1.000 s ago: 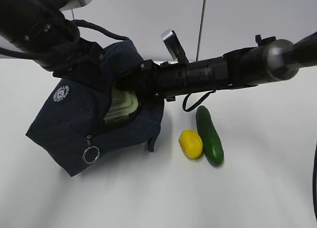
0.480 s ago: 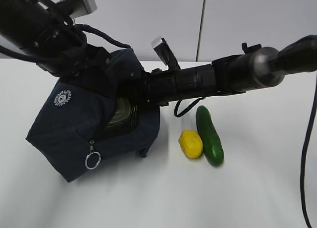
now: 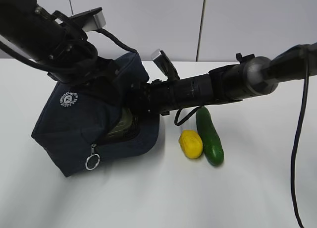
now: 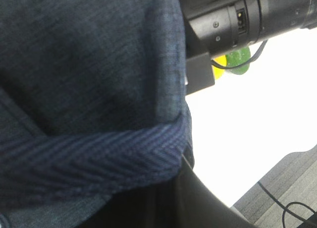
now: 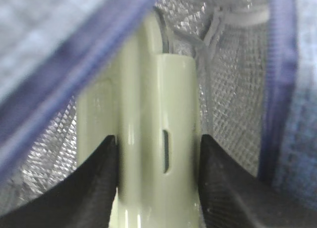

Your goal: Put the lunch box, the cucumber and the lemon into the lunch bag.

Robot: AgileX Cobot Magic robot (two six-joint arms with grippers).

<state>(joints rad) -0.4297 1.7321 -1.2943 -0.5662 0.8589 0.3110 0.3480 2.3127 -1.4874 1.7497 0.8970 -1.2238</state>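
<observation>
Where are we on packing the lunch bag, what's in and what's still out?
Nothing is finished yet. In hand: the right hand grips the lunch box by its green lid, partway through the lunch bag opening, while the left hand holds the bag's fabric. Left: the lemon and cucumber lie on the table.

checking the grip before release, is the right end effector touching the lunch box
Touching. The right wrist view shows both fingers of the right end effector pressed against the lunch box lid clip, with no gap.
</observation>
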